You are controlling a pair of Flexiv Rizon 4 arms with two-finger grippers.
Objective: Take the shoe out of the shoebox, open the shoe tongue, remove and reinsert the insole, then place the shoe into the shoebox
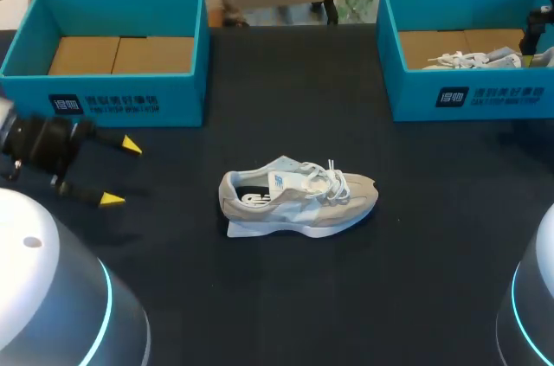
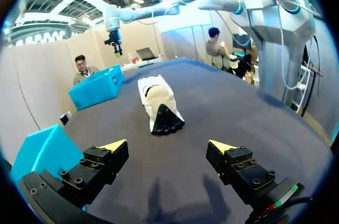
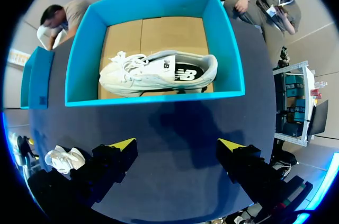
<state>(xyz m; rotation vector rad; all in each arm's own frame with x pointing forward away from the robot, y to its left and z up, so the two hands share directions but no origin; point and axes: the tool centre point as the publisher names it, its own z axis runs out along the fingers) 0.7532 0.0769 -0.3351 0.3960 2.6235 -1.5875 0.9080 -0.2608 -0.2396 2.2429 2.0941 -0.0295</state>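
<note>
Two teal shoeboxes stand on the dark bench (image 1: 260, 297), and there are two pale shoes: one out on the cloth, one boxed.

In the head view the left shoebox (image 1: 130, 89) sits in the upper left of the frame. It shows only its brown cardboard floor. The right shoebox (image 1: 485, 93) sits in the upper right, well apart from the first. The second shoe (image 1: 472, 60) lies inside it, white laces showing.

The loose shoe (image 1: 299, 202) lies near the middle of the frame, clear of both boxes. Its heel points to the frame's left and its toe to the right. Its laces are white, and a dark insole shows in the opening.

The left end effector (image 1: 120, 172) hangs at the frame's left edge, below the left shoebox. Its two yellow tips are spread wide and grasp nothing. In its own wrist view the left end effector (image 2: 168, 146) is released, and the loose shoe (image 2: 159, 105) lies ahead of it, heel nearest, untouched.

The right end effector (image 3: 177, 144) is also released, its two tips wide apart over bare cloth. Ahead of it stands the right shoebox (image 3: 153, 99), with the second shoe (image 3: 159, 73) lying lengthwise on its cardboard floor.
</note>
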